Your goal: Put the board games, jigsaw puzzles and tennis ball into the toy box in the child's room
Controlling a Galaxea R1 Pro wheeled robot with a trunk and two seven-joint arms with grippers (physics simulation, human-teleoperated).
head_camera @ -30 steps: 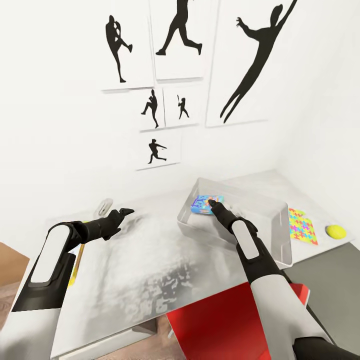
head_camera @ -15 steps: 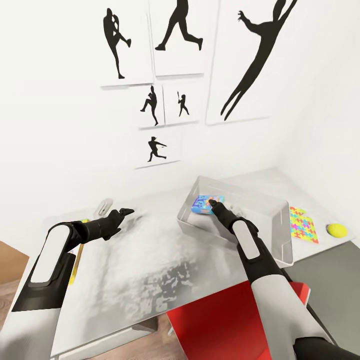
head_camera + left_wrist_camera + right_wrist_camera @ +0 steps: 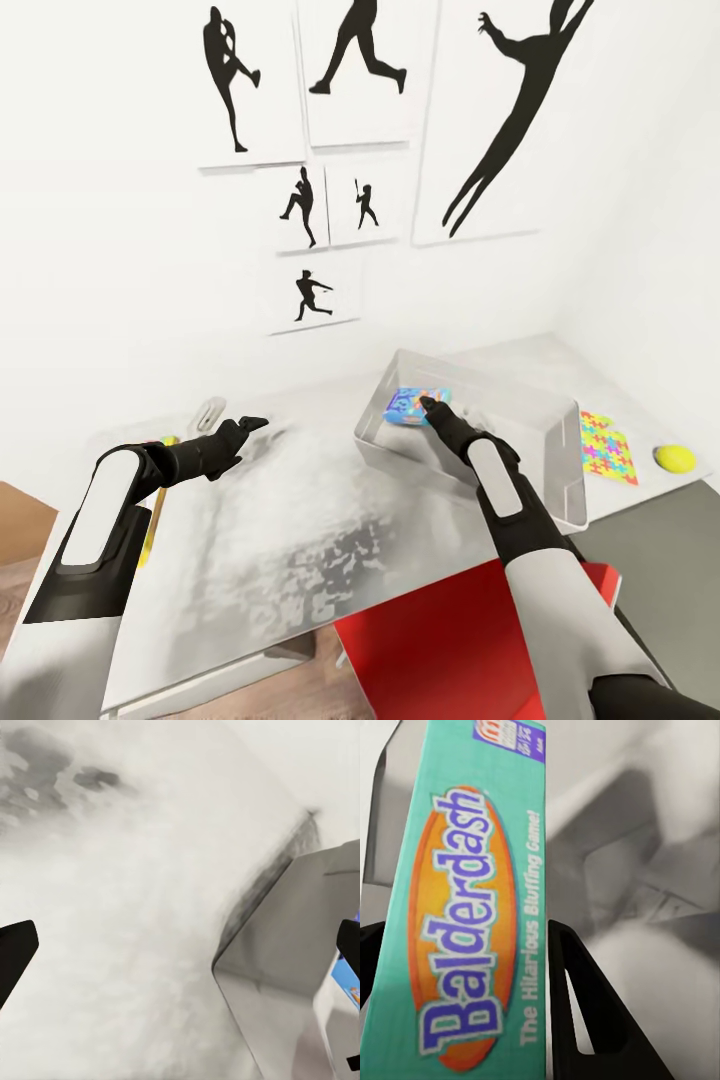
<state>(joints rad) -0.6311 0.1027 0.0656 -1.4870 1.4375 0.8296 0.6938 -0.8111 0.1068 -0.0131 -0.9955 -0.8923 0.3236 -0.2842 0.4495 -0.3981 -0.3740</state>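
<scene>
I see a teal board game edge with an orange oval, blue-white "Balderdash" lettering; its face is blue. Toy box light grey. Tabletop pale grey, marbled darker. Jigsaw puzzle yellow-pink-blue-green mosaic, tennis ball yellow-green, chair red, black silhouette prints on white wall.

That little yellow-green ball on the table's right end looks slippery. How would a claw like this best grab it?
Probably straight down from above, fingers closing across the tennis ball at its widest middle. It is round, so any pinch off-centre would squeeze it out, and it sits in the open on the table, beside the jigsaw puzzle.
</scene>
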